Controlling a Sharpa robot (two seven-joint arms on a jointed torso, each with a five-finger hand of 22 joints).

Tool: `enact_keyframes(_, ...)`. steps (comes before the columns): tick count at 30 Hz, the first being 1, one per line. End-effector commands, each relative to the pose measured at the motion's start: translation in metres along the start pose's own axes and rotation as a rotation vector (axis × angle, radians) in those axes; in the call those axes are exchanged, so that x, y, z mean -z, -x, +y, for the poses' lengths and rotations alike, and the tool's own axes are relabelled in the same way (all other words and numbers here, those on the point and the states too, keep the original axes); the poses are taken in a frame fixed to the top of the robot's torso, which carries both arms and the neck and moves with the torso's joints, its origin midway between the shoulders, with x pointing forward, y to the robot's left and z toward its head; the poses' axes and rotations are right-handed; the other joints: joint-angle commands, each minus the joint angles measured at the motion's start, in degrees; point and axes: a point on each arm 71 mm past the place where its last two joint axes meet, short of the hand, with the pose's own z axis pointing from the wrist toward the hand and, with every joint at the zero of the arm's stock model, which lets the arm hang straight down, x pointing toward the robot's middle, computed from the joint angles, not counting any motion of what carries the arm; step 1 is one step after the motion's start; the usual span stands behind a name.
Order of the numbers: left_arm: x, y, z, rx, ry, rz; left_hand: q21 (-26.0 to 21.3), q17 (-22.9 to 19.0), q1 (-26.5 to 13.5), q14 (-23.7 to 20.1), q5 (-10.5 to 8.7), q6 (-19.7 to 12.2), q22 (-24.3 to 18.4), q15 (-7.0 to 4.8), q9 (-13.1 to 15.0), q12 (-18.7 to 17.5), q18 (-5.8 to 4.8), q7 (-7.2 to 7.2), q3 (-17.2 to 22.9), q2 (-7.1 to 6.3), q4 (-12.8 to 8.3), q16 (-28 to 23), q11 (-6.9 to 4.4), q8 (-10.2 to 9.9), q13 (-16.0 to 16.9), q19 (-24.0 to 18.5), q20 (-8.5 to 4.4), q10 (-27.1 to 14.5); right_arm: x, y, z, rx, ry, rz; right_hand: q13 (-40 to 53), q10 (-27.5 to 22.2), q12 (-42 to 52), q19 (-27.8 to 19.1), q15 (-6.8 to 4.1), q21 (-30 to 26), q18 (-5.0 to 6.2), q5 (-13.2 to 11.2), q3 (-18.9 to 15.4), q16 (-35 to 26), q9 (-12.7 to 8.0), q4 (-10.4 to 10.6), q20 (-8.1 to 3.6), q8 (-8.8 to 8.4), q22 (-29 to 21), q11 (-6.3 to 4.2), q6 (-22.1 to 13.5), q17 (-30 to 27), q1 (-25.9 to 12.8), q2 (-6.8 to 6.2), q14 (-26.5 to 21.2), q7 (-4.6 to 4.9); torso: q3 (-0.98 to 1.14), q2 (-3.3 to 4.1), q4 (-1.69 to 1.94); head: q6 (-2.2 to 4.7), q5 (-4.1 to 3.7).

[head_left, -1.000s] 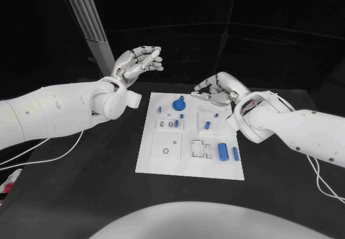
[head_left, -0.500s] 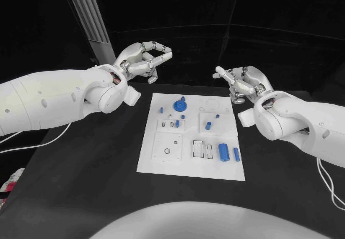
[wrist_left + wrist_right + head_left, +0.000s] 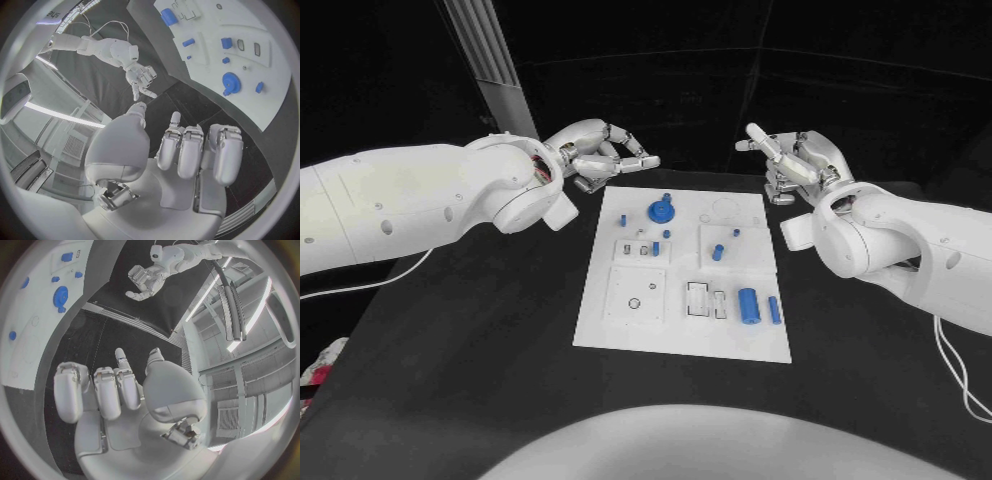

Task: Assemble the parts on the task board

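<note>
One white task board (image 3: 625, 320) lies on the black table (image 3: 473, 350), between and nearer than both hands. It carries about nine blue parts, including one round knob (image 3: 661, 211) and two cylinders (image 3: 747, 303). Left hand (image 3: 600, 152) and right hand (image 3: 795, 163) grasp nothing, fingers curled inward.
</note>
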Motion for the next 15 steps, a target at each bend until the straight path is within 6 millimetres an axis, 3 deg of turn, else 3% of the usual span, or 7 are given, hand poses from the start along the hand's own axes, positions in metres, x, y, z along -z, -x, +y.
enact_keyframes(1, 0.000, -0.007, 0.006, -0.073, 0.103, 0.100, 0.2, 15.1, -0.2, 6.1, 0.27, 0.6, 15.1, -0.36, 0.4, 0.1, -0.35, 0.32, 0.1, 0.64, 0.0, 0.2, -0.61, 0.6, 15.0, 6.1, -0.49, 5.9, -0.001, 0.000, 0.000, -0.023, 0.011, 0.008, 15.1, 6.0, 0.0, 1.5, 0.40, -0.2, 0.47, -0.5, -0.5, 0.1, 0.1, -0.1, 0.56, 0.42, 11.9, 0.43, -0.4, 15.1, 0.0, 0.74, 6.0, -0.01, -0.05, 0.00, -0.03, -0.01, 0.17)
enact_keyframes(5, -0.002, -0.016, 0.008, -0.103, 0.164, 0.180, 0.2, 15.1, -1.3, 6.1, 0.27, 2.2, 15.1, -0.87, 2.0, 0.1, -0.35, -0.35, -0.3, 1.06, 0.0, 0.2, -1.21, 2.9, 15.0, 6.1, -0.94, 5.9, -0.002, 0.001, -0.003, -0.024, -0.004, 0.014, 15.1, 6.0, 0.0, 1.5, 0.39, -0.3, 0.47, -1.2, -0.8, 0.1, 0.2, -0.1, 0.57, 0.91, 11.9, 0.41, -0.4, 15.1, 0.0, 1.20, 6.0, -0.05, -0.13, 0.03, 0.01, -0.01, 0.03)
enact_keyframes(10, -0.008, -0.027, 0.010, -0.129, 0.237, 0.276, 0.2, 15.1, -2.3, 6.1, 0.04, 2.0, 15.1, -2.03, 7.7, 0.1, -0.35, -1.66, -0.4, 4.13, 0.0, 0.2, -2.46, 9.7, 15.0, 6.1, -1.99, 5.9, -0.002, 0.001, -0.007, -0.022, -0.019, 0.023, 15.1, 6.0, 0.0, 1.5, 0.38, -0.3, 0.49, -1.5, -1.0, 0.1, 0.2, -0.1, 0.57, 1.16, 11.9, 0.39, -0.4, 15.1, 0.0, 1.39, 6.0, -0.08, -0.14, 0.02, -0.10, -0.01, 0.05)
enact_keyframes(13, -0.012, -0.035, 0.012, -0.156, 0.301, 0.349, 0.2, 15.1, -3.0, 6.1, -1.79, 0.9, 15.1, -2.74, 11.8, 0.1, -0.35, -2.38, -1.3, 5.65, -0.2, 0.2, -3.14, 13.0, 15.0, 6.1, -2.70, 5.9, -0.002, 0.002, -0.008, -0.019, -0.026, 0.024, 15.1, 6.0, 0.0, 1.5, 0.38, -0.3, 0.50, -1.6, -1.1, 0.1, 0.2, -0.1, 0.56, 1.21, 11.9, 0.38, -0.4, 15.1, 0.0, 1.43, 6.0, -0.09, -0.13, 0.04, -0.08, -0.01, -0.08)
enact_keyframes(15, -0.014, -0.040, 0.015, -0.186, 0.352, 0.403, 0.2, 15.1, -4.3, 6.1, -5.02, 1.3, 15.1, -2.94, 13.2, 0.1, -0.35, -2.63, -2.3, 5.91, 0.0, 0.2, -3.39, 13.8, 15.0, 6.1, -2.91, 5.9, -0.002, 0.002, -0.009, -0.018, -0.029, 0.023, 15.1, 6.0, 0.0, 1.5, 0.38, -0.3, 0.50, -1.6, -1.1, 0.1, 0.2, -0.1, 0.56, 1.21, 11.9, 0.38, -0.4, 15.1, 0.0, 1.43, 6.0, -0.09, -0.10, 0.02, -0.08, -0.01, -0.06)
